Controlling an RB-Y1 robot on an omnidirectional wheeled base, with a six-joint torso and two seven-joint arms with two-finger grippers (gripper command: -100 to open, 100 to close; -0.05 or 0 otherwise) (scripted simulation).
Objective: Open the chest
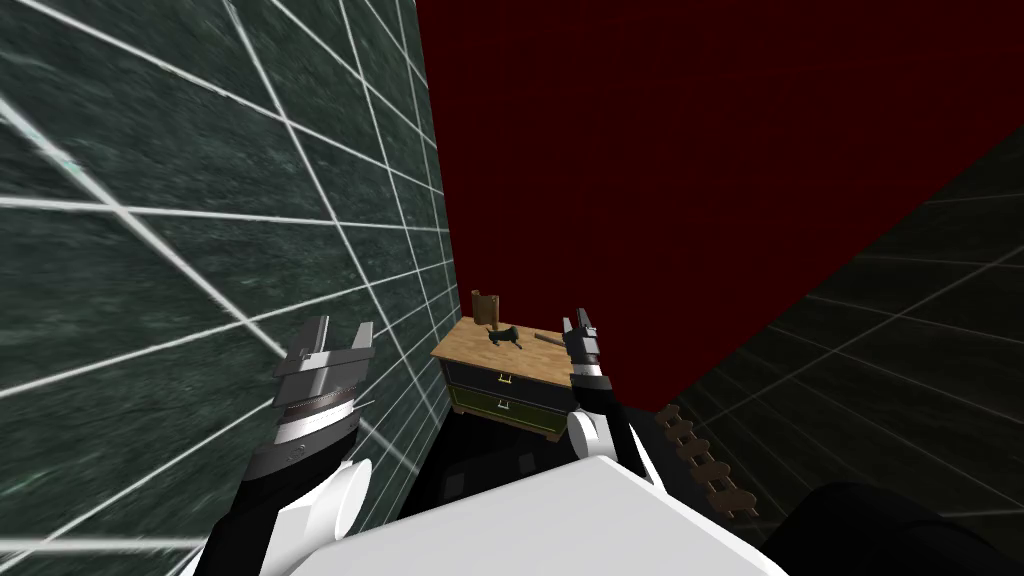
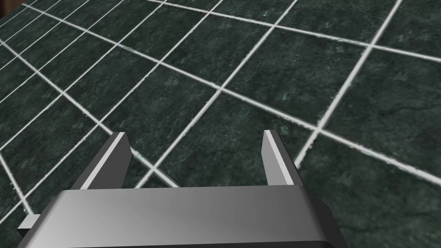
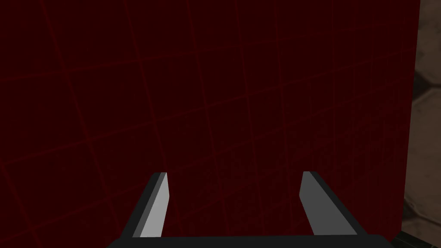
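The chest (image 1: 505, 385) is a small low cabinet with a light wooden top and two dark drawer fronts, the upper with a small brass handle, the lower with a small silver one; it stands in the corner where the dark green tiled wall meets the dark red wall. Both drawers look closed. My right gripper (image 1: 579, 326) is raised above the chest's right end, pointing at the red wall, its fingers (image 3: 157, 206) open with nothing between them. My left gripper (image 1: 339, 337) is held up well left of the chest, close to the green tiled wall, also open and empty, as its fingers (image 2: 275, 159) show.
On the chest's top lie a brown upright board (image 1: 485, 306), a small dark figure (image 1: 504, 336) and a thin stick-like thing (image 1: 549, 341). A dark brown ladder-like object (image 1: 708, 462) lies on the floor to the right. The green tiled wall (image 1: 200, 250) runs close along my left.
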